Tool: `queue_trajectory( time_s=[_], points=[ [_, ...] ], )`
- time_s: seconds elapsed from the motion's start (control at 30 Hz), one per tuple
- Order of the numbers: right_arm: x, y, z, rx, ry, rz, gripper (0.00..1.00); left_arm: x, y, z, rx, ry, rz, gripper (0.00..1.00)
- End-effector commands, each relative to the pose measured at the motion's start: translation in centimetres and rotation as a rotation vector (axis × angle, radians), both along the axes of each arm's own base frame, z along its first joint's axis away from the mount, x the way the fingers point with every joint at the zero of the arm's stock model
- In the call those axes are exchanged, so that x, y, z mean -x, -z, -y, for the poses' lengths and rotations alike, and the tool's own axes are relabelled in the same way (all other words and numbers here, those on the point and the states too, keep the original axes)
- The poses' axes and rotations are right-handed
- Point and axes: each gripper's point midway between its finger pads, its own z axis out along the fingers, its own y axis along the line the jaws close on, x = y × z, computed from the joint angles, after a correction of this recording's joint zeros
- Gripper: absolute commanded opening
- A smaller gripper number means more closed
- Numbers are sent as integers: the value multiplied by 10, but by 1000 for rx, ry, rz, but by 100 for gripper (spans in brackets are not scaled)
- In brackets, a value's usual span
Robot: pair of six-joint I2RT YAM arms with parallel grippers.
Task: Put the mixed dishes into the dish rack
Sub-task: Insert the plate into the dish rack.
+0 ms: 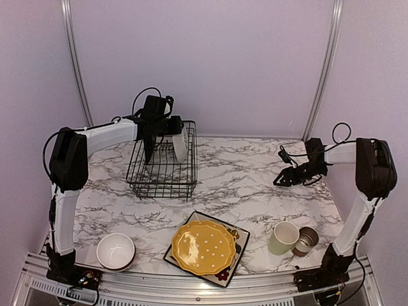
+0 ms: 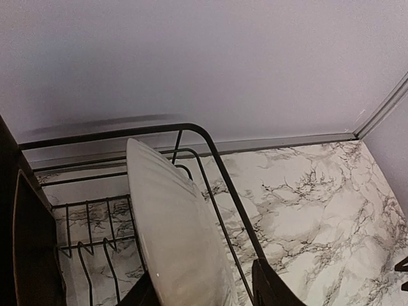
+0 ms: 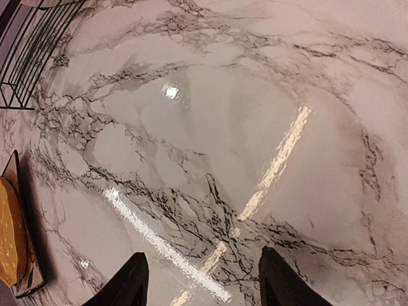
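The black wire dish rack (image 1: 162,175) stands at the back left. A white ribbed dish (image 1: 180,145) stands on edge inside it. My left gripper (image 1: 164,131) is over the rack, open, its fingers either side of the white dish (image 2: 178,242) with a gap on the right. A dark flat plate (image 2: 29,248) stands at the rack's left. The yellow scalloped plate (image 1: 204,247) lies on a flower-patterned square plate (image 1: 234,268) at the front. A white bowl (image 1: 115,250) sits front left. The pale green mug (image 1: 284,237) and grey-brown cup (image 1: 306,240) stand front right. My right gripper (image 1: 280,180) is open and empty above bare marble.
The marble table (image 1: 255,185) is walled by pale panels at the back and sides. In the right wrist view the rack's corner (image 3: 29,51) is at top left and the yellow plate (image 3: 9,245) at the left edge. The right gripper (image 3: 201,290) hangs over marble.
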Motion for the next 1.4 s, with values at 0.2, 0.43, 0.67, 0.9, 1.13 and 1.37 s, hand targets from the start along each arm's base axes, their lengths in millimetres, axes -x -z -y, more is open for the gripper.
queue_trajectory(
  time_s=[0.2,0.43,0.67,0.9,1.13,1.37],
  points=[
    [-5,-13,-4,-7,-19,35,57,9,-49,0,67,28,72,46],
    [-5,-12,-4,-8,-20,30,57,9,-58,-5,74,18,78,47],
    [-6,-11,-4,-8,-21,28,58,9,-52,9,130,87,48,42],
    [-5,-11,-4,-5,-20,28,58,6,-47,16,143,106,38,32],
    [-5,-10,-4,-5,-19,23,58,6,-45,13,153,109,26,17],
    [-5,-10,-4,-4,-19,24,58,5,-57,7,341,150,5,3]
  ],
)
